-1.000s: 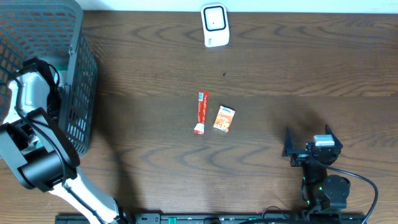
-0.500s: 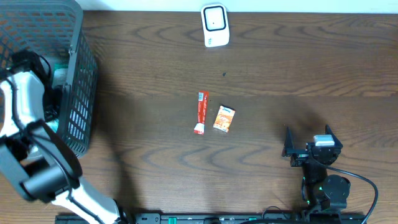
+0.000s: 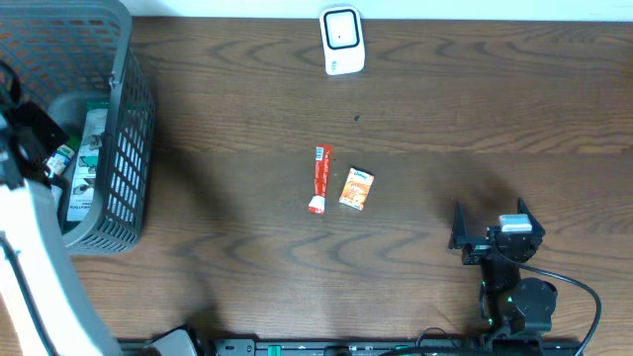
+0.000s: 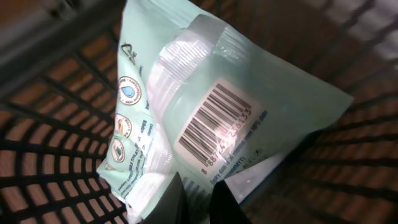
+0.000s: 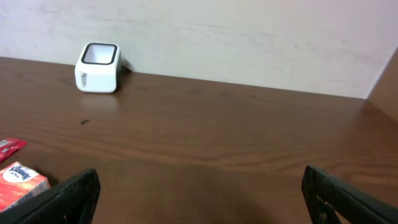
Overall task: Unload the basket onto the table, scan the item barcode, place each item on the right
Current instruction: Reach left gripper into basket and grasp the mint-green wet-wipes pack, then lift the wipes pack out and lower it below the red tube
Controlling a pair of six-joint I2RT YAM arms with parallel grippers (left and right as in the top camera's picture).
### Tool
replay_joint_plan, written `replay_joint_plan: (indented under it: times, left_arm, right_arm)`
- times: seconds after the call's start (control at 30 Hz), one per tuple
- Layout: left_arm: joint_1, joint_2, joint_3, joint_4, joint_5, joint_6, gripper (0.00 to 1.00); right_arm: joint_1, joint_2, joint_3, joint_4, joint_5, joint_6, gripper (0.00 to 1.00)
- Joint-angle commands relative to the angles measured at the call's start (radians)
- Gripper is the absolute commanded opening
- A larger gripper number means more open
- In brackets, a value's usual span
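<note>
Basket (image 4: 50, 143) mesh; packet (image 4: 205, 106) pinched between left fingers (image 4: 176, 202)

overhead: straight down, far, whole table (image 3: 247, 109), basket (image 3: 134, 138) at left edge
left wrist: inside basket, very close on pale green pack (image 4: 205, 124)
right wrist: low, level, facing wall (image 5: 249, 37) across table
shared: overhead + right wrist both see scanner (image 3: 342, 40), orange packet (image 3: 357, 188)

Dark wood-grain table (image 3: 247, 247), plain off-white wall (image 5: 249, 37) behind its far edge, soft even light
</note>
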Motion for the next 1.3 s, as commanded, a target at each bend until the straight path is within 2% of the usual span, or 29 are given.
replay_joint_plan:
  times: [0.0,0.23,0.43,0.63,0.83,0.93,1.0,1.07,1.13,1.17,1.2,1.27]
  left_arm:
    - [-0.055,-0.128,0.019,0.003,-0.005,-0.02,0.07]
    - [-0.224,-0.304,0.019,-0.035,0.006,-0.059,0.07]
    - [-0.402,-0.385,0.018,-0.097,0.18,-0.129,0.07]
    - [-0.608,-0.342,-0.02,-0.199,0.198,-0.174,0.07]
    - [-0.784,-0.223,-0.106,-0.2,0.186,-0.184,0.07]
    - [-0.829,-0.137,-0.135,-0.2,0.157,-0.184,0.08]
    - [-0.838,-0.079,-0.143,-0.201,0.14,-0.184,0.15]
    - [-0.837,-0.023,-0.144,-0.209,0.142,-0.184,0.3]
    - [-0.837,0.027,-0.144,-0.237,0.142,-0.183,0.61]
    - [-0.837,0.055,-0.144,-0.262,0.142,-0.182,0.72]
    - [-0.837,0.088,-0.144,-0.296,0.142,-0.179,0.78]
    - [-0.837,0.124,-0.144,-0.337,0.142,-0.176,0.81]
  right_arm:
    - [-0.012,0.0,-0.001,-0.004,0.0,-0.01,0.99]
    - [-0.012,0.0,-0.001,-0.004,0.0,-0.01,0.99]
    - [-0.012,0.0,-0.001,-0.004,0.0,-0.01,0.99]
    - [-0.012,0.0,-0.001,-0.004,0.0,-0.01,0.99]
    - [-0.012,0.0,-0.001,-0.004,0.0,-0.01,0.99]
    - [-0.012,0.0,-0.001,-0.004,0.0,-0.01,0.99]
    - [-0.012,0.0,-0.001,-0.004,0.0,-0.01,0.99]
    - [-0.012,0.0,-0.001,-0.004,0.0,-0.01,0.99]
    - [-0.012,0.0,-0.001,-0.004,0.0,-0.01,0.99]
    - [-0.012,0.0,-0.001,-0.004,0.0,-0.01,0.99]
    - [-0.012,0.0,-0.001,-0.004,0.0,-0.01,0.99]
    - [-0.012,0.0,-0.001,-0.004,0.0,-0.01,0.99]
